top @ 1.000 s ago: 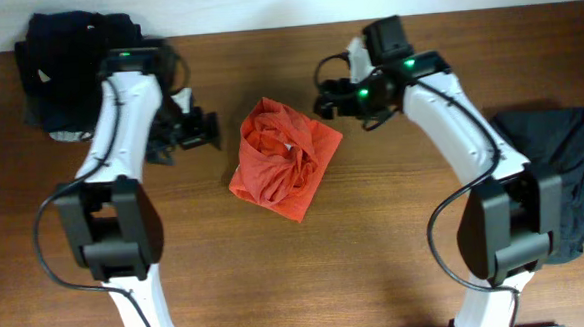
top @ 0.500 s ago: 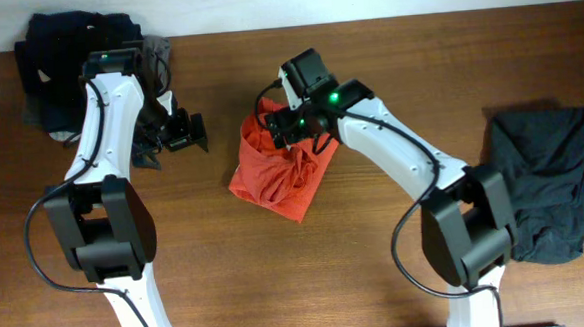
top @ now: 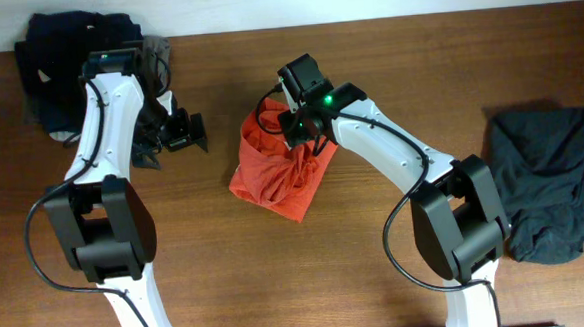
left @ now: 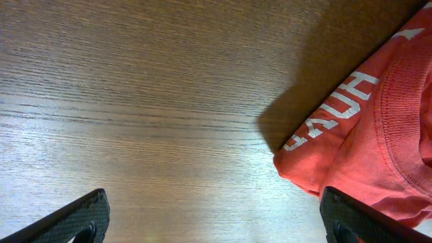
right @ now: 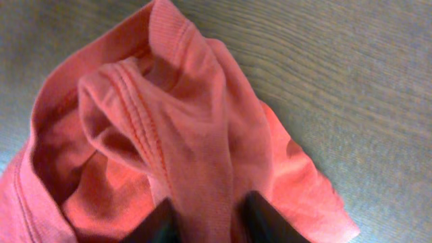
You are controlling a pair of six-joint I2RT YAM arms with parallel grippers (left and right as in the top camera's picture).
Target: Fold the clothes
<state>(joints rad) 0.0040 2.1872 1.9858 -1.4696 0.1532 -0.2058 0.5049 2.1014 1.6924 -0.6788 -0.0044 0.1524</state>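
Observation:
A crumpled red shirt (top: 271, 177) lies in the middle of the wooden table (top: 378, 274). My right gripper (top: 299, 135) is down on its upper right part. In the right wrist view the two dark fingers (right: 159, 226) press on either side of a raised ridge of the red shirt (right: 169, 115), so the right gripper (right: 206, 221) is still closing on that fold. My left gripper (top: 184, 134) hovers open to the left of the shirt. In the left wrist view the left gripper (left: 216, 219) has bare wood between its fingers, and the shirt's edge with white lettering (left: 364, 135) is by its right finger.
A heap of black clothes (top: 66, 55) sits at the back left corner, beside the left arm. A dark grey garment (top: 554, 185) lies at the right edge of the table.
The right arm swung left from behind the shirt onto it, and its jaws are still closing on a fold. The left gripper drew slightly back and left, then stayed still and open.

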